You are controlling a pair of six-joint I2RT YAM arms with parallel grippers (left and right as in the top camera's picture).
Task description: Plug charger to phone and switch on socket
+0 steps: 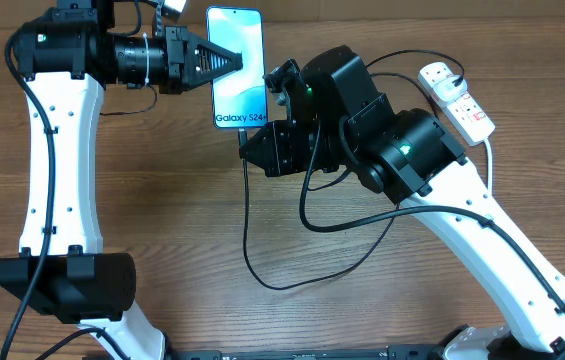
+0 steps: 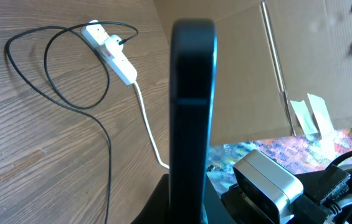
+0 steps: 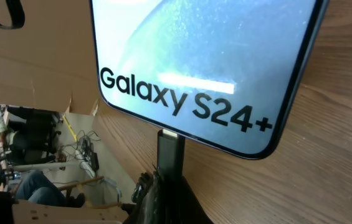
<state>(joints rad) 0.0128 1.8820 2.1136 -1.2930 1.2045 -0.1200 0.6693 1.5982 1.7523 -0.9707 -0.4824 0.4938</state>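
Observation:
The phone (image 1: pixel 234 65) is held screen up above the table, its "Galaxy" end toward me. My left gripper (image 1: pixel 240 62) is shut on its left long side; in the left wrist view the phone (image 2: pixel 192 106) shows edge-on between the jaws of that gripper (image 2: pixel 191 211). My right gripper (image 1: pixel 253 136) is shut on the charger's connector (image 3: pixel 171 152), whose tip meets the phone's (image 3: pixel 207 62) bottom edge. How deep it sits is hidden. The black charger cable (image 1: pixel 262 270) loops to the white plug (image 2: pixel 110 42) in the socket (image 1: pixel 457 98).
The socket's thick white cord (image 2: pixel 147 124) runs toward the table's near side. Cardboard (image 2: pixel 244 68) stands behind the table. Loose black cable loops (image 2: pixel 70 68) lie on the wood between the arms and the socket.

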